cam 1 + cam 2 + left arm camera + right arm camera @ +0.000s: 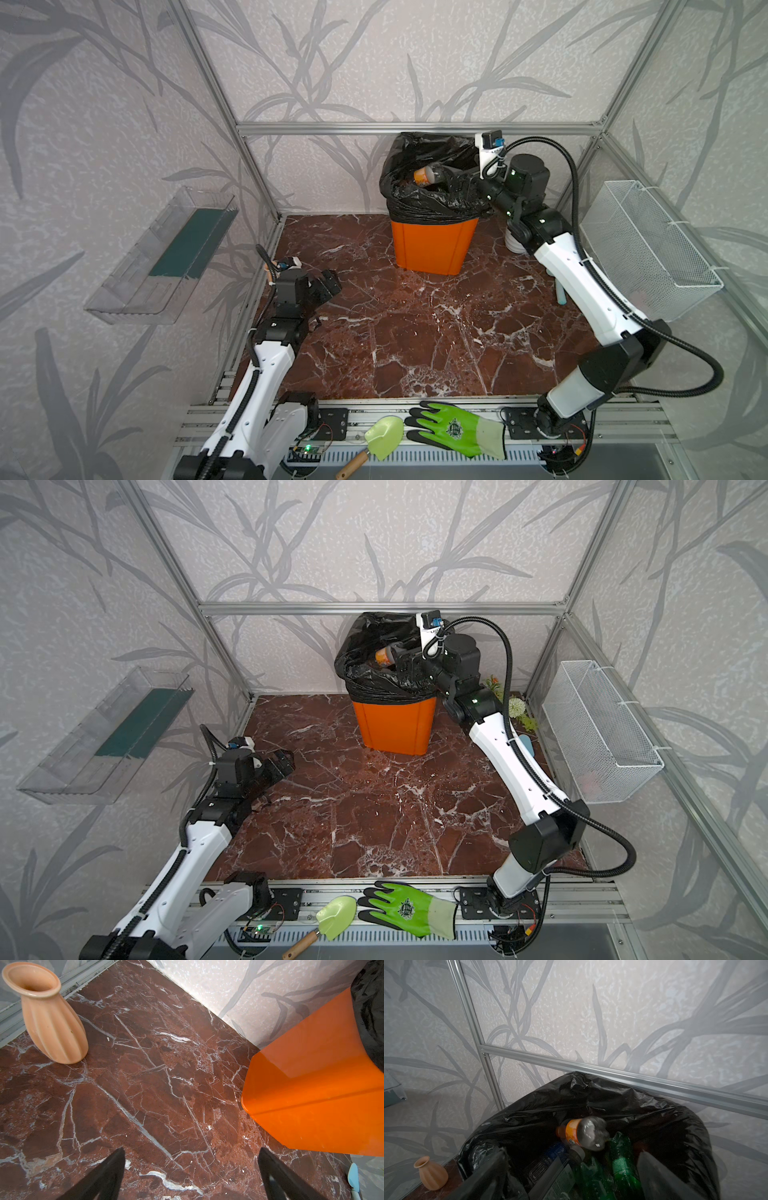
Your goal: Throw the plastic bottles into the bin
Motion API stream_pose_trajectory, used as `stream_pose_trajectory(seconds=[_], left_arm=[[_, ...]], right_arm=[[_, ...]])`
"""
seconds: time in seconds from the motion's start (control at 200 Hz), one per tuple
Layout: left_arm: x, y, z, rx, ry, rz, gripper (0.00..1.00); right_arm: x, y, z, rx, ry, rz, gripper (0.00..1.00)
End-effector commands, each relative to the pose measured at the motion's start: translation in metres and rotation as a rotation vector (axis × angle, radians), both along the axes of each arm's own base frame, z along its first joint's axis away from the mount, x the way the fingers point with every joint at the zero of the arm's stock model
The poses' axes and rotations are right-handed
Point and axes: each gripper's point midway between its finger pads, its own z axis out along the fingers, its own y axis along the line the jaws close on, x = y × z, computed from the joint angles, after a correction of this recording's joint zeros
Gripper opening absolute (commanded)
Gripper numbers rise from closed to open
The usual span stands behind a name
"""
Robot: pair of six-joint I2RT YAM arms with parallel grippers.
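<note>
A booth walled in pale wallpaper printed with grey leaves, framed by aluminium rails, with a red-brown marble tabletop (415,332) as its floor. At the back centre stands the bin (432,245), tall, square and orange, lined with a glossy black bag that spills over its rim.

The right arm reaches in from the right side, and the right gripper (453,183) hangs over the bin's open mouth. In the right wrist view its jaws stand wide apart with nothing between them. Just beyond the fingertips (500,1157), clear of both, is an orange-labelled bottle (583,1136), clear-bodied with an orange cap and blurred in outline. It lies inside the ring of the black bag. Whether it rests on the pile below cannot be told. Beneath it in the bin lie green bottles (623,1167) and a blue-labelled bottle (556,1153).

The left gripper (324,286) hovers low over the marble at the left side, well apart from the bin. Its jaws are spread and empty, with bare marble showing between them in the left wrist view.

A terracotta ribbed vase (52,1022) stands upright near the left wall. A clear wall tray (166,257) hangs on the left wall and a white wire basket (648,241) on the right wall. On the front rail lie a green glove (453,428) and a small green trowel (382,436).
</note>
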Motion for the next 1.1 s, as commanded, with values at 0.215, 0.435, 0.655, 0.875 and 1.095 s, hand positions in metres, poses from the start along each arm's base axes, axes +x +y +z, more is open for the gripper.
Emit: stream_pose_trajectory(seconds=[0.215, 0.435, 0.655, 0.875, 1.095], left_arm=[[-0.002, 0.004, 0.008, 0.041, -0.029, 0.011, 0.99], [-0.004, 0.016, 0.003, 0.088, -0.002, 0.063, 0.99], [0.000, 0.018, -0.005, 0.100, 0.024, 0.071, 0.99], [0.005, 0.019, -0.017, 0.091, 0.050, 0.081, 0.99], [0.002, 0.022, -0.028, 0.111, 0.080, 0.088, 0.99]], right_arm=[[-0.076, -0.060, 0.031, 0.043, -0.205, -0.107, 0.99], [-0.079, -0.105, -0.128, -0.150, -0.036, -0.293, 0.99], [-0.097, -0.152, -0.279, -0.188, 0.190, -0.423, 0.99], [-0.100, -0.173, -0.343, -0.173, 0.256, -0.488, 0.99], [-0.088, -0.166, -0.366, -0.169, 0.272, -0.461, 0.99]])
